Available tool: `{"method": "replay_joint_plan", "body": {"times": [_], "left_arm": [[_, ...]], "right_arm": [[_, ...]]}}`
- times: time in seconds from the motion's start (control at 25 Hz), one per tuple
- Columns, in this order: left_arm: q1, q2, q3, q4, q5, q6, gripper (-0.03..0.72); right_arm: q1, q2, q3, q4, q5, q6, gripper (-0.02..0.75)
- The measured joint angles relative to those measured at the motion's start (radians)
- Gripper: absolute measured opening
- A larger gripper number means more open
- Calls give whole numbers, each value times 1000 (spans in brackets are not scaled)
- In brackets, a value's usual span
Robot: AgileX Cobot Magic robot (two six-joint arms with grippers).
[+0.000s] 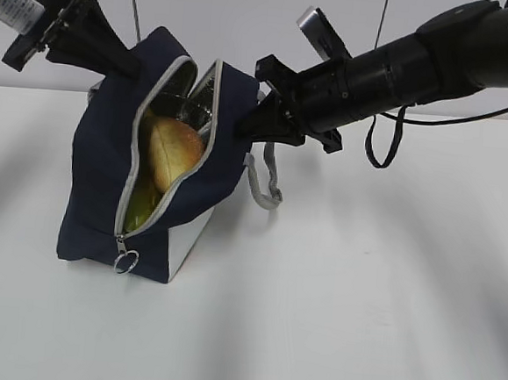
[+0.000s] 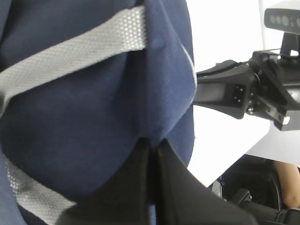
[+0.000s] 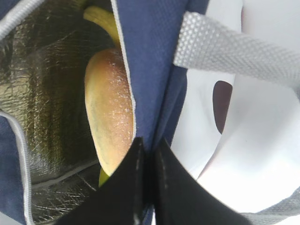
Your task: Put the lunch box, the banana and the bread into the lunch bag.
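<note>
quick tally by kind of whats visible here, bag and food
lunch bag: 1
bread: 1
banana: 1
lunch box: 0 in view
total: 3

white table (image 1: 358, 321), pale plain wall (image 1: 232, 21)
</note>
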Motion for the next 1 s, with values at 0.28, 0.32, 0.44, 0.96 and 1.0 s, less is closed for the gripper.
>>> {"method": "replay_joint_plan", "body": {"times": [0.28,0.32,0.44,0.96,1.0], "left_arm": [[0,2,0,-127,-3,40,1],[-2,3,0,-154,-11,44,1],[-28,7,0,-181,-59,48,1],[-117,64,1,-223,-230,52,1],[-120,64,1,-226,-239,52,1]], "right_arm": [[-29,-59,-92,-42,46,27,-3],[-40,-65,-109,-47,60,42,-3],[-62,-69,-165,-104,82,95,-4],[-70,-70,-206,-279,72,208,-5],[-70,-70,-206,-279,67,208,-5]]}}
